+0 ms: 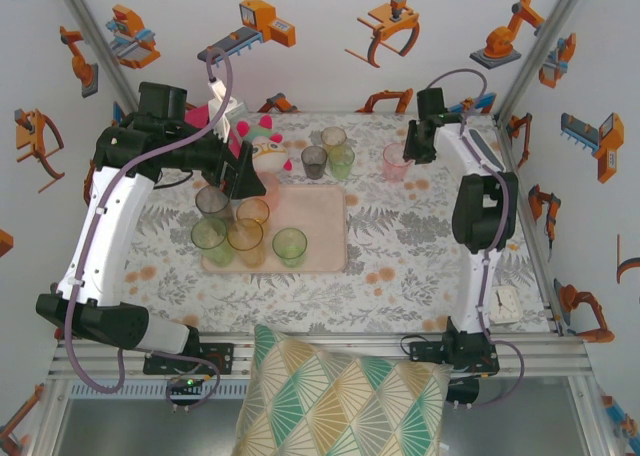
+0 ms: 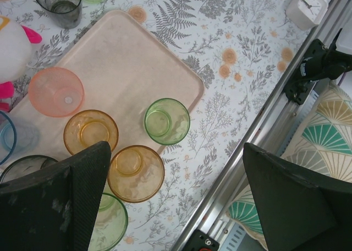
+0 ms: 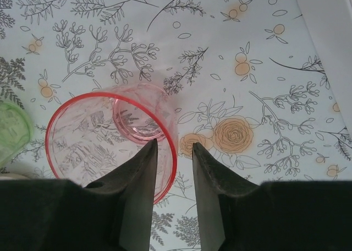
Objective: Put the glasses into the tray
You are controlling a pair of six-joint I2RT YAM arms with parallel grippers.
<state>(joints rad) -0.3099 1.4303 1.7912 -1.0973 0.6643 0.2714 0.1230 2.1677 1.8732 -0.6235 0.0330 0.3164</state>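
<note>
the right gripper (image 3: pixel 175 152) is down over a pink translucent plastic tumbler (image 3: pixel 110 146) that stands on the flower-print table (image 1: pixel 420 246), near the table's far edge and right of its middle, apart from the far right corner of the flat beige-pink tray (image 1: pixel 320 216). its jaws are narrowly apart and straddle the tumbler's wall, one finger inside the mouth and one outside. a sliver of gap shows on both sides of the rim, so i judge it not yet clamped. the left gripper (image 2: pixel 176 207) hangs wide apart and empty above the far left corner of the tray.

the pink tumbler is upright, mouth up and base on the table. its long axis is vertical, and the narrower base shows through the wider mouth.

the main risk, as i judge it, is the one-sided pinch on a thin, slick wall:
- the plastic may flex and slip out of the jaws.
- the tumbler may hang tilted once it is lifted.
- if the jaws meet the rim off-centre, they could tip it.
- the light green tumbler (image 3: pixel 11 130) just beside it could be nudged.

an amber tumbler (image 1: pixel 253 212), a green tumbler (image 1: pixel 290 246) and others already crowd the near left part of the tray. the far right part is bare, which looks the safer place to set it down.
</note>
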